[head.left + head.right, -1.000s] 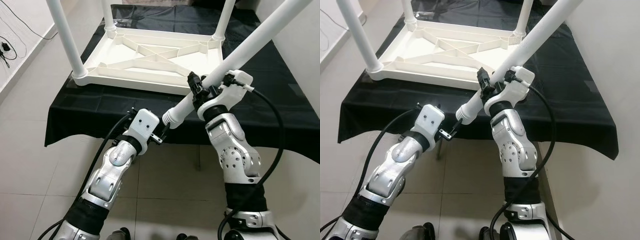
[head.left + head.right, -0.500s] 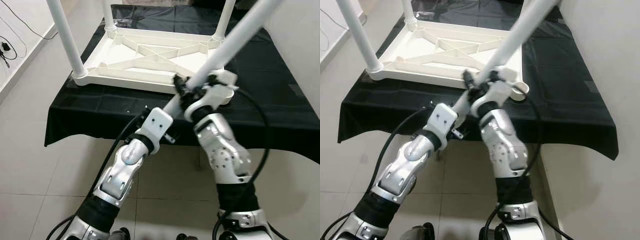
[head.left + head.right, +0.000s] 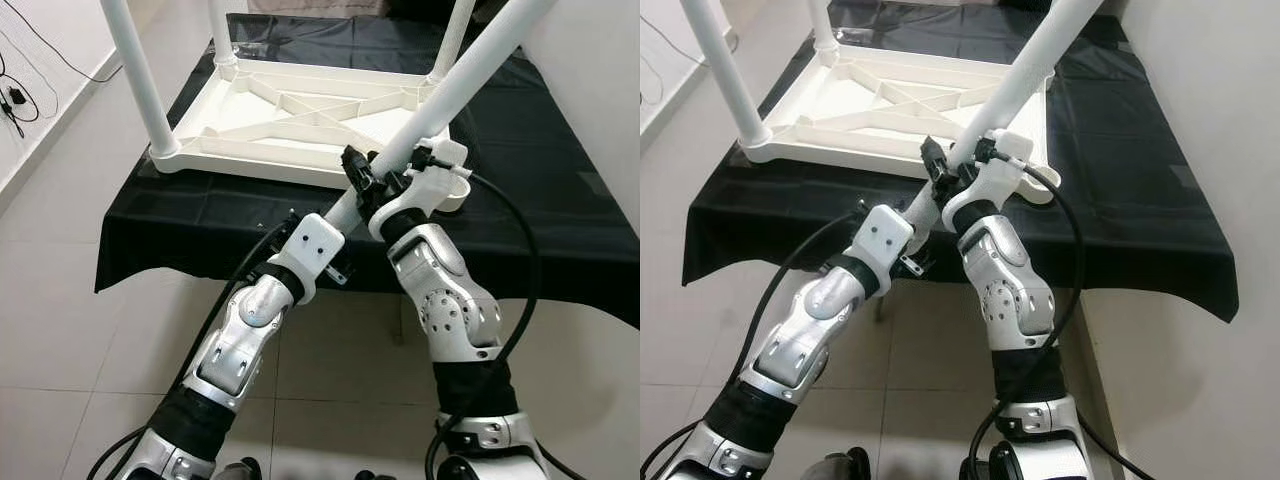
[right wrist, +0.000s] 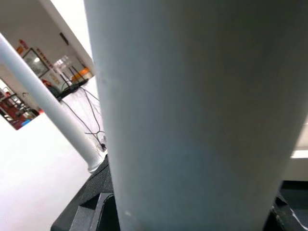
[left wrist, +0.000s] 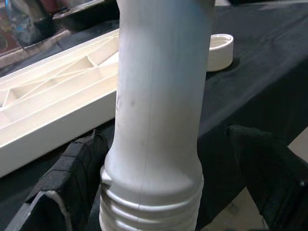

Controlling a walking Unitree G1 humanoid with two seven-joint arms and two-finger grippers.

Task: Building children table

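A plain indoor room, likely a test space set up in a home or office: pale glossy floor tiles [image 3: 60, 330] fill the lower frame, a black cloth [image 3: 560, 190] drapes the desk at centre, bare white walls [image 3: 590, 80] rise at right, and loose cables [image 3: 15, 95] trail at upper left.

Black cloth [image 3: 560, 170] drapes the worktop, hanging over its near edge. Pale tiled floor [image 3: 60, 330] below. Black cables [image 3: 15, 95] at 10 o'clock, along a white wall [image 3: 40, 30].
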